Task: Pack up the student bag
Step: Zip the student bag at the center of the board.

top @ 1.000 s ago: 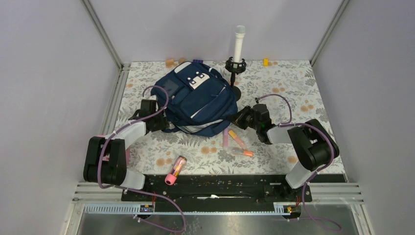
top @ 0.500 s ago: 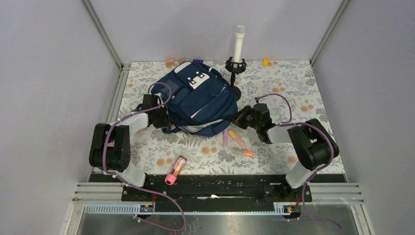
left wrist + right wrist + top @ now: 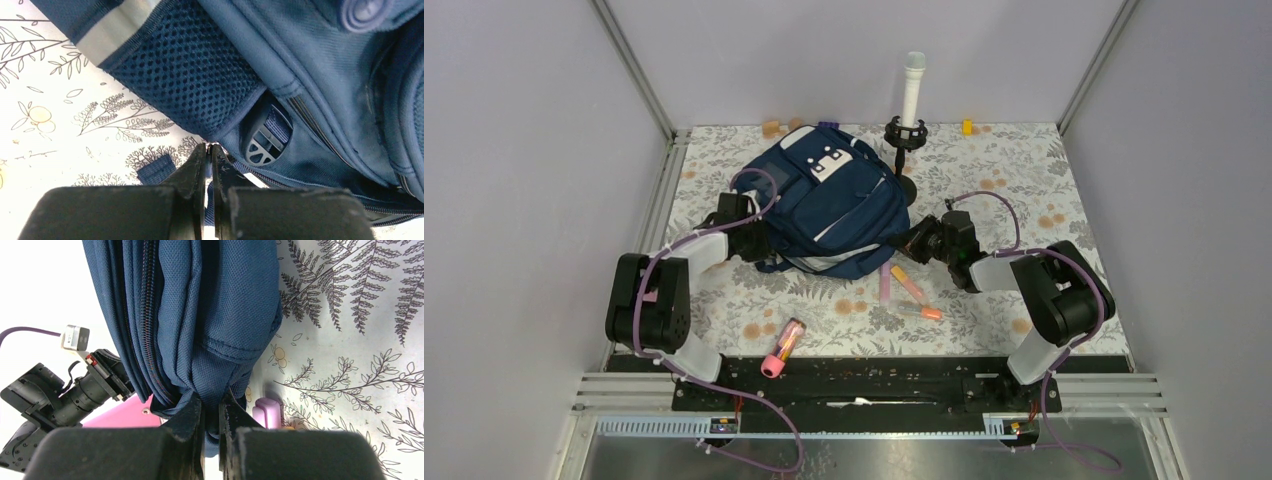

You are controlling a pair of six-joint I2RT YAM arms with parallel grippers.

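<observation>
The student bag point(image 3: 829, 205), navy blue with white patches, lies in the middle of the flowered table. My left gripper point(image 3: 759, 245) is at its near left corner. In the left wrist view the left gripper point(image 3: 210, 147) is shut on a thin blue strap below the bag's mesh side pocket point(image 3: 185, 80) and grey buckle point(image 3: 262, 145). My right gripper point(image 3: 914, 240) is at the bag's right side. The right wrist view shows the right gripper point(image 3: 211, 402) shut on a bunched fold of the bag's fabric point(image 3: 215, 300), beside a zipper line.
A purple marker point(image 3: 885, 283) and two orange ones point(image 3: 908, 285) lie just in front of the bag; the purple cap point(image 3: 267, 412) is beside my right fingers. A clear tube of coloured pens with a pink cap point(image 3: 782, 348) lies near the front edge. A white microphone on a stand point(image 3: 911, 95) stands behind the bag.
My left arm has moved in to the bag's left corner, and its gripper has gone from open to shut on the strap. The right arm has kept its hold.
</observation>
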